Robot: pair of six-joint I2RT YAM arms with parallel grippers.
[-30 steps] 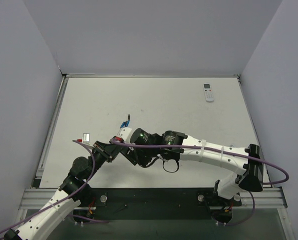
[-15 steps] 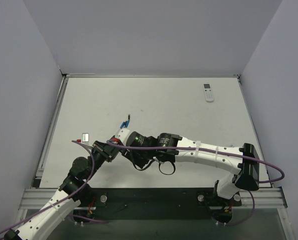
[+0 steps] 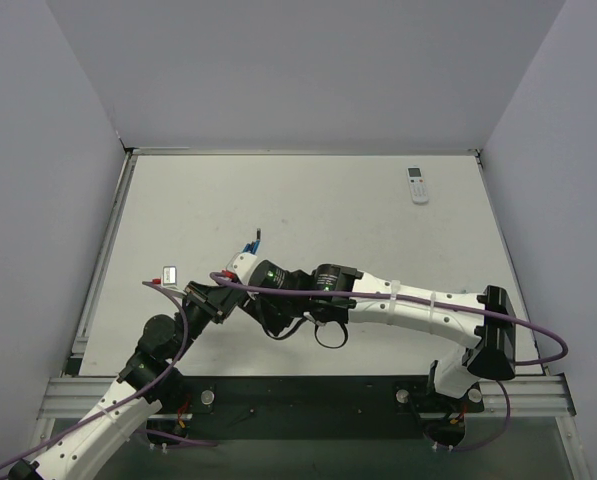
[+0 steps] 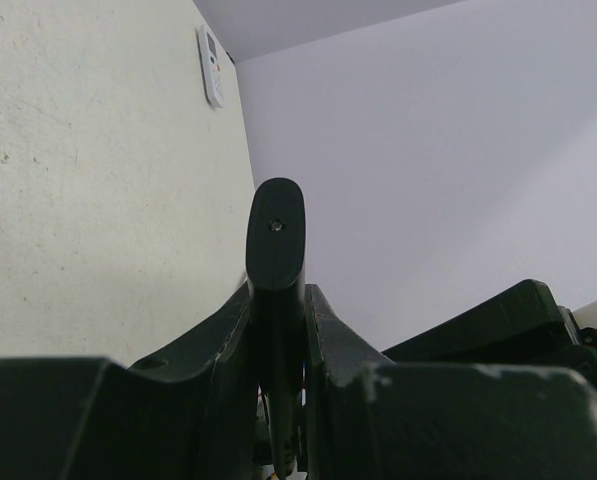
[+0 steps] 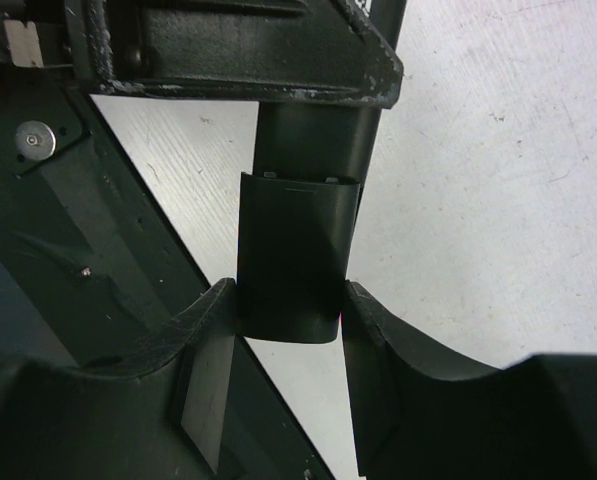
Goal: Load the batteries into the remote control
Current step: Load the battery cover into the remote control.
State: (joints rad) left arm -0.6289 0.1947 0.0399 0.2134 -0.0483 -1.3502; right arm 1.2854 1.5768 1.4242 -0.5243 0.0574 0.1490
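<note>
On your far left, a small white block [image 3: 172, 272] is mounted on your left arm's wrist, at about 9 o'clock from where the two arms meet. Next comes your left tool [image 4: 276, 310]. It is closed to a narrow gap on the remote control [image 4: 276, 235] and grips the black bar edge-on, so that the bar's rounded end sticks out past the fingers. From above, the remote is almost hidden between the two wrists, in the near left part of the table. At roughly 12 o'clock from that spot, just beyond the tools and apart from them, the batteries [image 3: 250, 244] lie on the table, one bright blue with a dark one right beside it. Your right tool [image 5: 290, 300] reaches in from the opposite side. Its fingers press on both long edges of the remote's free end, so it is clamped narrow on the same bar. In the right wrist view, that end looks like a separate black panel overlapping the body, but you cannot tell whether it is loose. Over at 1 o'clock, near the far right corner and well apart from everything else, a white remote [image 3: 417, 185] lies flat.
</note>
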